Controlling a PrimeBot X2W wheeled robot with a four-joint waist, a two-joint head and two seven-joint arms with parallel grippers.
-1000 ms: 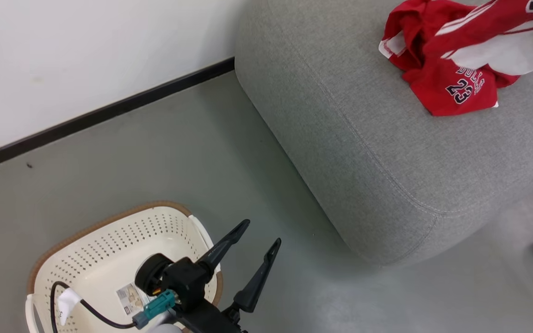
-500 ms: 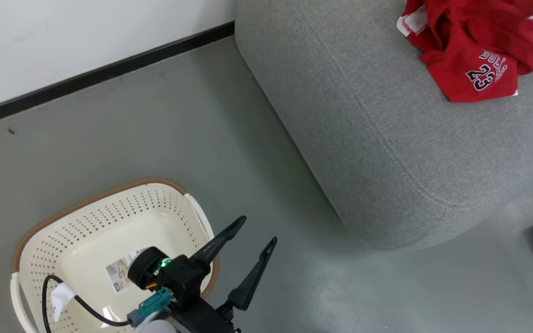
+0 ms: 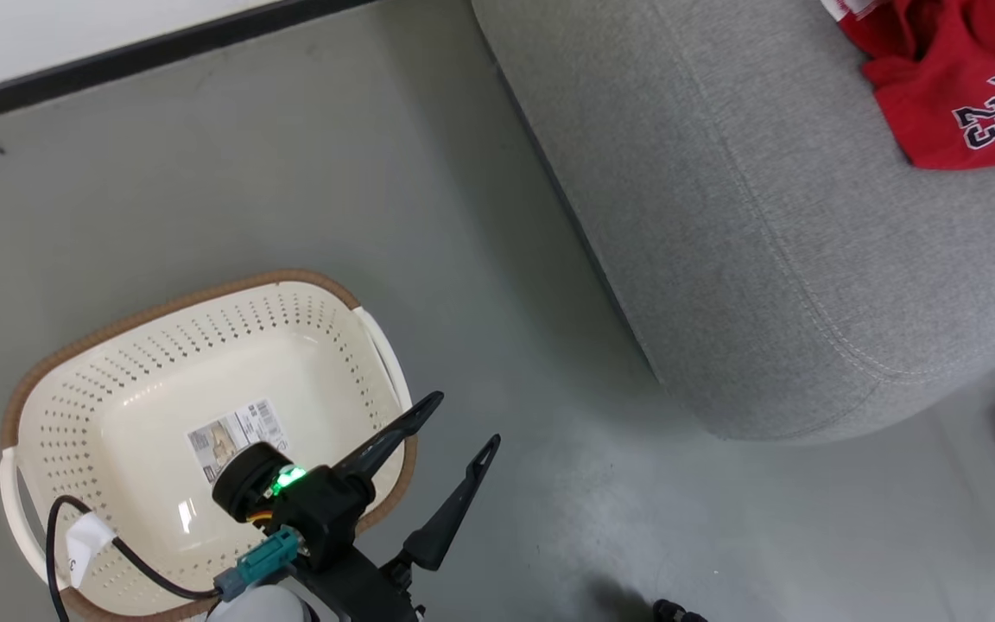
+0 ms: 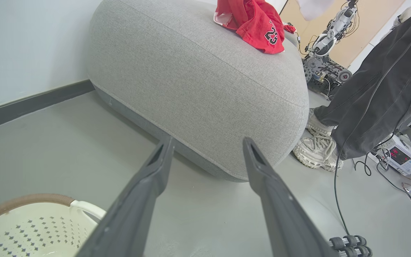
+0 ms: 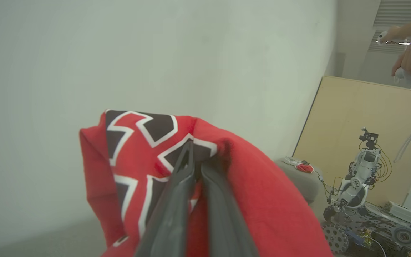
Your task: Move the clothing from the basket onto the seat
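Head view: basket (image 3: 178, 298) on the floor lower left, label sticker (image 3: 234, 429) showing on its bottom. The left gripper (image 3: 465, 419) is over its right rim, fingers spread wide. Clothing (image 3: 955, 95) is up on the seat (image 3: 765, 216), top right.
Left wrist view: the "23" piece is heaped on the seat's far end.
Right wrist view: right gripper (image 5: 196, 160) pinched tight on a red jersey (image 5: 262, 200), which drapes over it.

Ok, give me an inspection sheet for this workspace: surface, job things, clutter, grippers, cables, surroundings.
Surface: grey floor.
Job's things: basket on the floor, holding only its label; jersey on the seat; second jersey held up.
Clutter: meter with red digits on the floor.
Grippers: left gripper open beside the basket's rim; right gripper shut on the second jersey.
Cables: black cable across the floor.
Surroundings: white wall, another robot, person standing by the seat.
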